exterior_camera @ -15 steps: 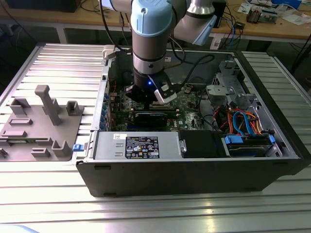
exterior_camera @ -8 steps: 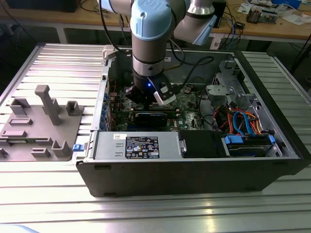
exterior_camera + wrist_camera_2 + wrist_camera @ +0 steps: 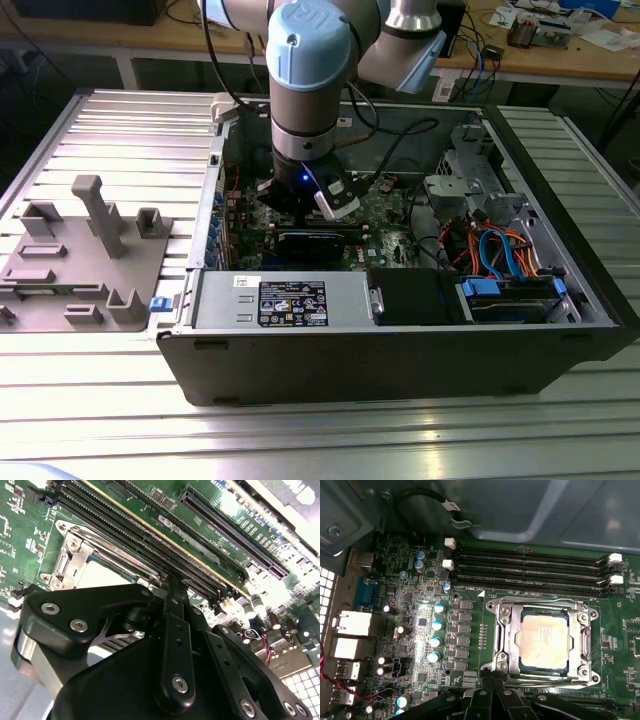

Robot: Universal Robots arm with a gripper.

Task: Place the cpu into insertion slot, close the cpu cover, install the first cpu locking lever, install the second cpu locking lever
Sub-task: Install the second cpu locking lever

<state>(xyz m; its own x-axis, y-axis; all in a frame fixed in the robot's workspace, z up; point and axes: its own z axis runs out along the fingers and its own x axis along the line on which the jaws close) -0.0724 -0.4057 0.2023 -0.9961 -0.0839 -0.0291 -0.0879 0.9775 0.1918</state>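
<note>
Black fingers (image 3: 492, 682) pressed together, holding nothing, touch the cpu cover (image 3: 543, 643) edge, closed over the cpu (image 3: 543, 641).

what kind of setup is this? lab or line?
Looks like a robotics lab bench, not a production line: an open computer case sits on a slotted aluminium table, a grey fixture tray beside it, and cluttered workbenches with cables run behind.

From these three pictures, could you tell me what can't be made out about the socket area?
- Cpu under the cpu cover: whether both levers are latched is too small to tell.
- Exterior view: the arm hides the socket.
</note>
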